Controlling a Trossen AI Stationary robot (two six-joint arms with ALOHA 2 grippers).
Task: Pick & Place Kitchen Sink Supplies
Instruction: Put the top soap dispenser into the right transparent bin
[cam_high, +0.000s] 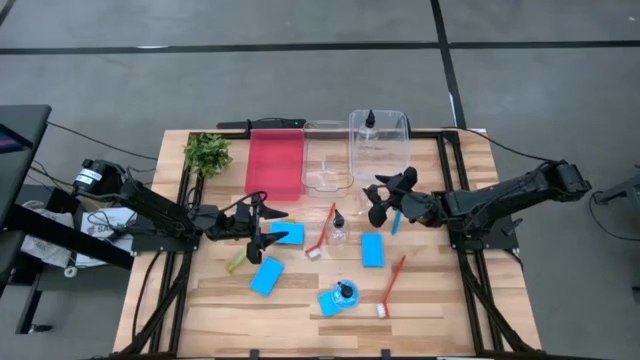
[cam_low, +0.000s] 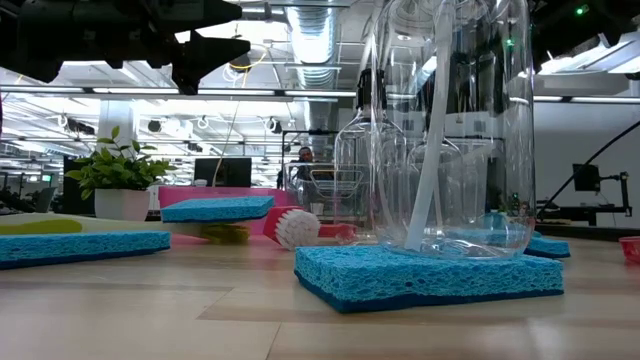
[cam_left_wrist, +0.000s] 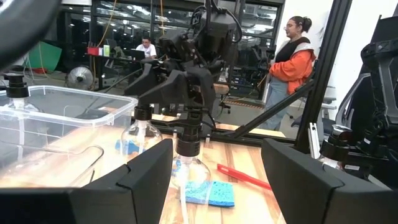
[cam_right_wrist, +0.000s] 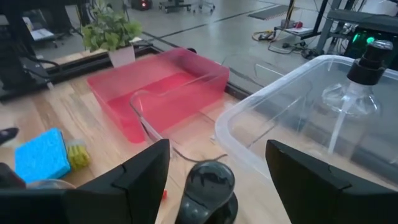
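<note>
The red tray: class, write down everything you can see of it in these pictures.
The red tray is a shallow rectangular bin of translucent pinkish-red plastic with upright walls and rounded corners. It looks empty and sits flat on the wooden table near its far edge. A leafy green plant stands apart on one side; on the other, a small clear tray lies right beside it, seemingly touching. Neither gripper is on it.
</note>
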